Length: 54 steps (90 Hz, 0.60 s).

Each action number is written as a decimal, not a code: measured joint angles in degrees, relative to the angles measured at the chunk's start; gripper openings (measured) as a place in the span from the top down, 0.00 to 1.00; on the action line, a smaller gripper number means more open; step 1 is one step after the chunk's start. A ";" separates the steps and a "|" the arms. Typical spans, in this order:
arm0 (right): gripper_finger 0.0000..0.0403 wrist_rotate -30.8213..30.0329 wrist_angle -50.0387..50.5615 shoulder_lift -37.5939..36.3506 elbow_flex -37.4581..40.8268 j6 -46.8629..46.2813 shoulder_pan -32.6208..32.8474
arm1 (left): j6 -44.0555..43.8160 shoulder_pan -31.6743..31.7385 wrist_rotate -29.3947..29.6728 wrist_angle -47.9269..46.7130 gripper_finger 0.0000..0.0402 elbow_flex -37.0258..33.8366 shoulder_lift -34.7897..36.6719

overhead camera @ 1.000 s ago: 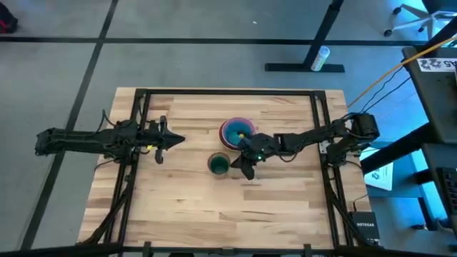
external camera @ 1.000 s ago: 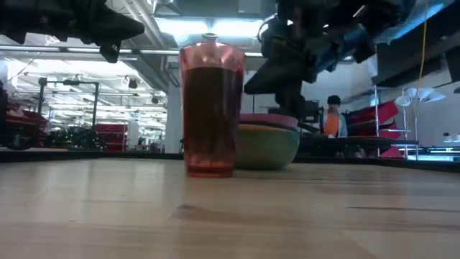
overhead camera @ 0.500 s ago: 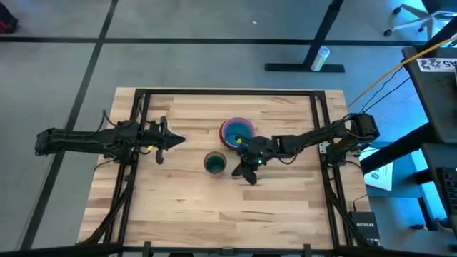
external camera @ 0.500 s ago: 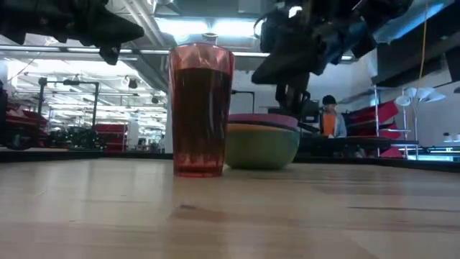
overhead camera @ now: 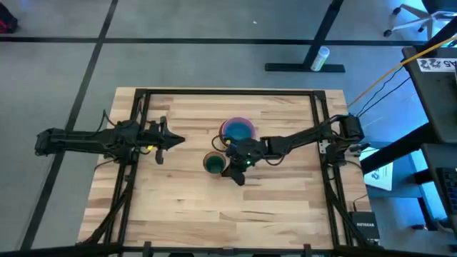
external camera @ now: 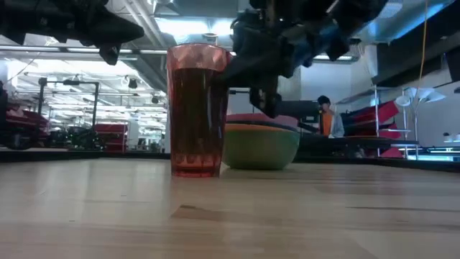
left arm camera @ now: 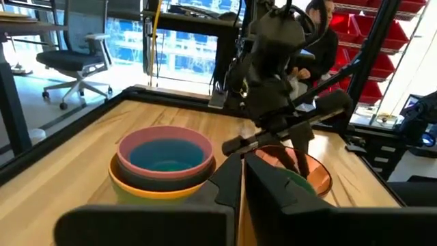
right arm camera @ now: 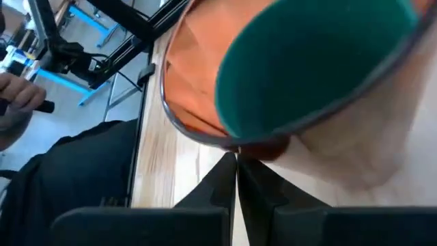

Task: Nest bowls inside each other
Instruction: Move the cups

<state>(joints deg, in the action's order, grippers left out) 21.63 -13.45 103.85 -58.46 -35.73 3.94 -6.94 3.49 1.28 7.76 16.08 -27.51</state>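
The bowls [overhead camera: 237, 130] stand nested in one stack at the table's middle: blue inside pink, over orange and green [external camera: 260, 140]. Just near-left of the stack a see-through orange-red cup [overhead camera: 213, 163] stands upright, with a dark-green cup [right arm camera: 307, 61] inside it. My right gripper [right arm camera: 236, 167] is shut, its tips at this cup's right side [overhead camera: 228, 168]. My left gripper [overhead camera: 178, 140] waits shut above the table's left half [left arm camera: 243, 178], touching nothing. My right gripper meets the orange-red cup with its shut fingertips [right arm camera: 232, 162], at the cup's wall by the rim [right arm camera: 240, 149], on the side toward the table's right. The fingers slant down from the right. The cup stands upright with its base on the table.
The dark frame rails [overhead camera: 137, 128] run along the table's left and right sides. Bare wood [overhead camera: 214, 207] lies toward the near edge. Beyond the table, a person [external camera: 327, 119] sits in the room.
My right gripper has gone toward the table's left and slightly nearer to the cup. The orange-red cup with the green cup in it has slid a little toward the table's left, staying upright. The bowl stack has not moved.
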 joint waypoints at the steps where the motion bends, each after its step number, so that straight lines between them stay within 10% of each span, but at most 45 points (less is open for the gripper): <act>1: 1.00 0.01 0.04 0.20 -0.13 0.07 -0.14 | 0.00 0.00 0.00 -0.01 1.00 0.00 -0.01; 54: 1.00 0.47 -0.02 1.62 -1.14 3.59 -6.31 | -0.31 0.00 0.00 -0.74 1.00 0.00 0.00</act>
<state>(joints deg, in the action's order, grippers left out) 22.10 -13.47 105.47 -59.59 -32.14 -2.36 -7.25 3.49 1.28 7.02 16.08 -27.51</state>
